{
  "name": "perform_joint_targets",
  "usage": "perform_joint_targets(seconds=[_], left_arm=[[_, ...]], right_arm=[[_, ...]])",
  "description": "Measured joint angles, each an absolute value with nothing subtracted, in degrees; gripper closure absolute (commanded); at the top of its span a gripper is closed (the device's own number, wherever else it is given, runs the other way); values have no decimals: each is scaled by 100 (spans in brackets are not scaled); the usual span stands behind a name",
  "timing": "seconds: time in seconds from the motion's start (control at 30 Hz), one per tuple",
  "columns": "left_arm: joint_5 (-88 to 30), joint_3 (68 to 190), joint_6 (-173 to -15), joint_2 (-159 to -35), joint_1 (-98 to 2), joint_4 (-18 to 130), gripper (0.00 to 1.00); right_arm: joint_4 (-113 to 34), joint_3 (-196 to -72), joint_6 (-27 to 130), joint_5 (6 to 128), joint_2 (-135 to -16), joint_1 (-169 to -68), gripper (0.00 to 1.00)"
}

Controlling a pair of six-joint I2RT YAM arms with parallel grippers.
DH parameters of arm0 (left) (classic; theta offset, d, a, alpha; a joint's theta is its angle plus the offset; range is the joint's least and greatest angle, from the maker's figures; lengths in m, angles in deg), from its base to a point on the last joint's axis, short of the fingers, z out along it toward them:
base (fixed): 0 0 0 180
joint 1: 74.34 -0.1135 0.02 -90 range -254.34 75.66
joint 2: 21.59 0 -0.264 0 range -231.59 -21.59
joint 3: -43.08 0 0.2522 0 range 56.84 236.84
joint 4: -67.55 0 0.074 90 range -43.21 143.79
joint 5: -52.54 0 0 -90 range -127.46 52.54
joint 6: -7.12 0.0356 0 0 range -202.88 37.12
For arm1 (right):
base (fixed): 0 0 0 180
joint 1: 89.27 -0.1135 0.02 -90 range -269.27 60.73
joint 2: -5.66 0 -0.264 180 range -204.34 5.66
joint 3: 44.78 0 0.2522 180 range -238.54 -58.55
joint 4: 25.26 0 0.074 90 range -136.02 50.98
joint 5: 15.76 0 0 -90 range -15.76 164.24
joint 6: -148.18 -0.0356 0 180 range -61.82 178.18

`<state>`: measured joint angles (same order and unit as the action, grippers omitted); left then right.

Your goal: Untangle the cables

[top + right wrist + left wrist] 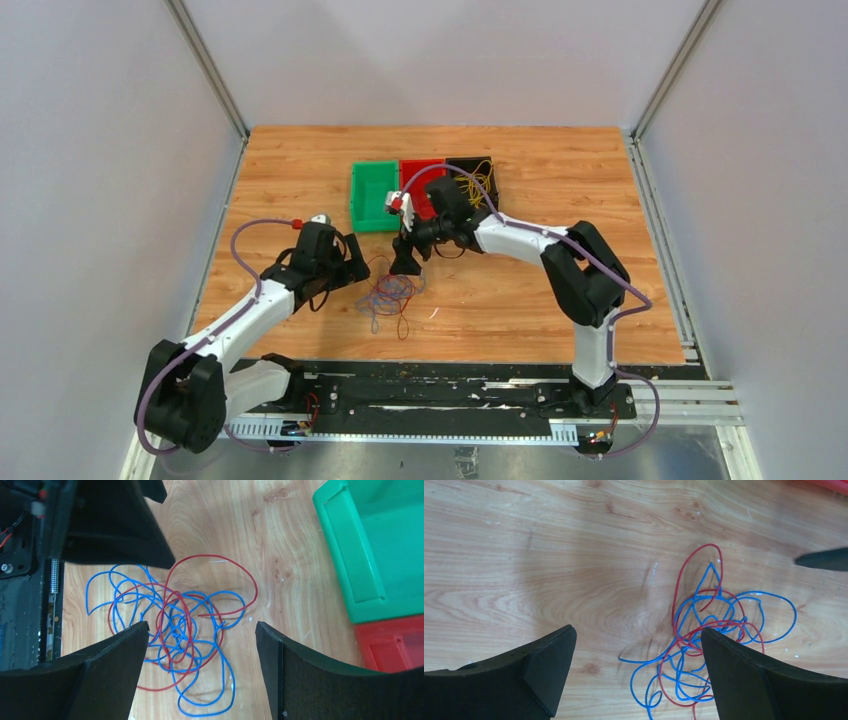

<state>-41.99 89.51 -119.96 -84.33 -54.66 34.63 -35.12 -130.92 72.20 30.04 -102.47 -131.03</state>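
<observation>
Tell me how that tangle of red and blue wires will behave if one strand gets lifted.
Probably floppy: the tangle of thin red and blue wires lies flat in loose curls. One lifted strand would likely drag the rest, since loops interlock.

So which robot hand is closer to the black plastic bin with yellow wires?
Right. The right gripper is front-left of the black plastic bin; the left gripper is farther left, by the tangled red and blue wires.
</observation>
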Motion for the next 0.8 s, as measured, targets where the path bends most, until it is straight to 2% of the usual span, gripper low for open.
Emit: perform_joint_targets(seconds=[0.37,0.47,0.53,0.73,0.8], left_arm=[[-4149,8680,-12110,-7956,-5473,3522,0],[-4144,8560,-12127,-7775,-5473,3503,0],[-4142,8474,-12140,-7661,-5473,3455,0],[-4083,8387,-12147,-7449,-5473,3383,0],[-4042,8365,-12147,-7408,-5473,3383,0]], right_arm=[[-4478,-14198,7616,2824,-11386,-13343,28],[-4622,-14233,7668,2824,-11441,-13435,37],[-4694,-14288,7697,2833,-11478,-13466,47],[-4721,-14489,7642,2873,-11598,-13481,86],[-4718,-14511,7581,2888,-11607,-13479,96]])
